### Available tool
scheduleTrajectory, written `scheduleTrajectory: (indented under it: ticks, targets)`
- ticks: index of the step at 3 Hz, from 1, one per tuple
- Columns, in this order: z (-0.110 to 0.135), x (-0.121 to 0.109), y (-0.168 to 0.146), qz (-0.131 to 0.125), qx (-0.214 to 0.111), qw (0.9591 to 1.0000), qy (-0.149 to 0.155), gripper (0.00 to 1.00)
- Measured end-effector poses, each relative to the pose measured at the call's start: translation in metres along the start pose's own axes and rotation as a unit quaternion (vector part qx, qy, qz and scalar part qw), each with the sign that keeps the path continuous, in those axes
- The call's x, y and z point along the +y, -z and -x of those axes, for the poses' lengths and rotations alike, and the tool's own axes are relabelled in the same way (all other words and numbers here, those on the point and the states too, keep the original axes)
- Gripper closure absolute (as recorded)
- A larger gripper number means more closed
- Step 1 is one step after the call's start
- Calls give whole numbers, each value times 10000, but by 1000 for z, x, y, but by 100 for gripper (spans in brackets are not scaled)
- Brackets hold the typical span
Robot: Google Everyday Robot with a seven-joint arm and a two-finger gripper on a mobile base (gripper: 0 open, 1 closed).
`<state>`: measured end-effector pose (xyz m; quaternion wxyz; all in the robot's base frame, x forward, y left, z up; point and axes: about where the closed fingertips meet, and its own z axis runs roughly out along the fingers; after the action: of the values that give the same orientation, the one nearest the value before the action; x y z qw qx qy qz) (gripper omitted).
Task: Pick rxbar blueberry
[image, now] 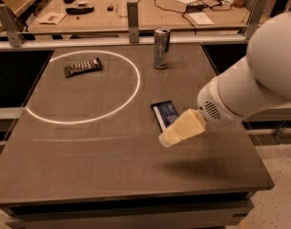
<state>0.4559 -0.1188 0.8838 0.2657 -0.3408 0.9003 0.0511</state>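
Observation:
The rxbar blueberry (164, 112) is a flat dark blue wrapper with a white stripe along its left side. It lies flat on the dark table, right of the middle. My gripper (181, 130), cream-coloured on a white arm coming in from the right, hangs above the table over the bar's near right end and hides that part of it. It does not touch the bar. It holds nothing that I can see.
A dark brown shiny bar wrapper (83, 67) lies inside a white circle (135, 87) marked on the table's left half. A silver can (161, 47) stands upright at the far edge. Behind a rail is a bench with cables and papers (183, 4).

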Motion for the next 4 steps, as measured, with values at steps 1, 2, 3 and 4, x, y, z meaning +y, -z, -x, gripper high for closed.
scheduleTrajectory:
  ticks: [1, 2, 3, 4]
  targets:
    - [7, 16, -25, -30, 39, 9990, -435, 0]
    - [6, 22, -41, -7, -29, 9970, -767, 0]
    - [6, 25, -50, 60, -185, 9953, -945, 0]
    - [4, 29, -57, 70, -241, 9941, -1053, 0]
